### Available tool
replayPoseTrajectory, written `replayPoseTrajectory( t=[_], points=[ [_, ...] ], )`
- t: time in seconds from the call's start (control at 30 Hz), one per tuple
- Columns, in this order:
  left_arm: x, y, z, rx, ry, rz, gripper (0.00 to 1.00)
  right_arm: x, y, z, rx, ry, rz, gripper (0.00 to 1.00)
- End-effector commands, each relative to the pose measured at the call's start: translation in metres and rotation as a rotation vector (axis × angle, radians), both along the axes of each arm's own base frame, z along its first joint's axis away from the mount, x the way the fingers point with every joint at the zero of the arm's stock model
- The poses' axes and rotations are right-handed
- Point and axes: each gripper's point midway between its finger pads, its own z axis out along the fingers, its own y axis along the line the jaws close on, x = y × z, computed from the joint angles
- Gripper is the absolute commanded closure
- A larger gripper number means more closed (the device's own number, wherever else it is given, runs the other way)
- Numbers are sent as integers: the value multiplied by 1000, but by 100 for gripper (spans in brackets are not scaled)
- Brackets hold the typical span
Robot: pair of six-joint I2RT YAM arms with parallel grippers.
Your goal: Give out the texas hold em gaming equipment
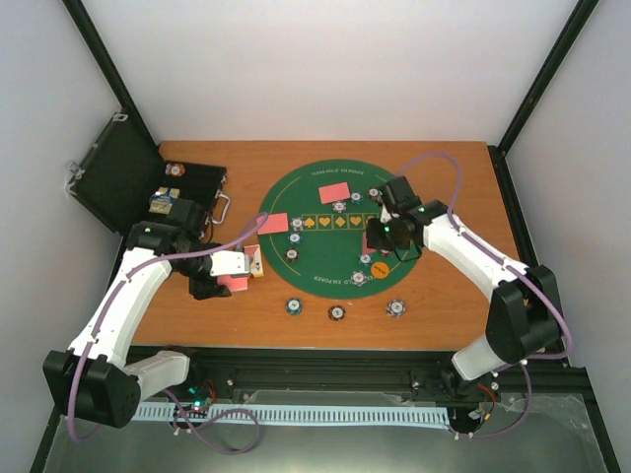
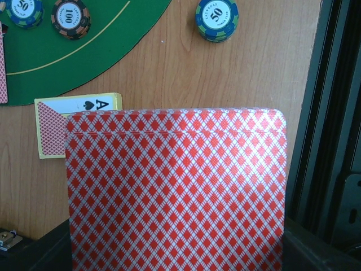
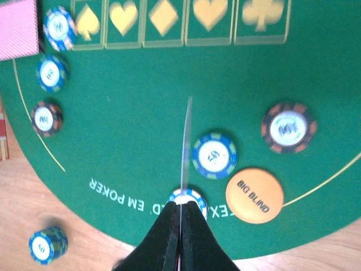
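Round green felt mat [image 1: 311, 202], centred on the wooden table [image 1: 454, 286]; a printed row of suit boxes [image 3: 166, 20] crosses it.

Left arm: the left gripper [image 1: 235, 266] hangs over bare wood just off the mat's left rim. It is closed on a packet of red-backed cards [image 2: 175, 192], whose back fills the left wrist view and hides the fingers. On the wood beyond the packet lies a card box printed with an ace of spades and a red back pattern.

Right arm: the right gripper [image 3: 181, 212] hangs over the near-right part of the mat. Its jaws are pinched together on a single card [image 3: 185, 144], seen edge-on as a thin pale line.

Key relation: the single card stands on edge with its faces vertical. Its long axis runs straight out from the fingertips toward the suit boxes. Laying it flat would probably call for a wrist roll before release.

Already face down on the mat are a left-rim card [image 1: 273, 223] and a far card [image 1: 335, 191]. The near-right sector shows none, and the right arm is the nearer to it.

Small items under the held card:
- A blue-rimmed chip [image 3: 214, 155] lies just right of the card's line.
- A second chip [image 3: 194, 199] sits directly beneath the fingertips.
- The orange BIG BLIND button [image 3: 255, 195] lies just right of them.

A card set down here would likely land on a chip.
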Motion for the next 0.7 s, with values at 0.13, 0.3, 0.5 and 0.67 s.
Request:
replayPoseTrajectory(
  t=[0.13, 0.3, 0.5, 0.67],
  points=[
    [-1, -3, 10, -20, -30, -16, 99, -22, 36, -47, 469, 239, 97, 97],
    [-1, -2, 9, -14, -36, -14, 99, -23, 37, -59, 470, 272, 97, 97],
    [1, -3, 10, -19, -35, -16, 99, -22, 18, -75, 350, 290, 54, 96],
    [1, -3, 9, -16, -34, -17, 99, -25, 6, -82, 284, 301, 42, 71]
  ],
)
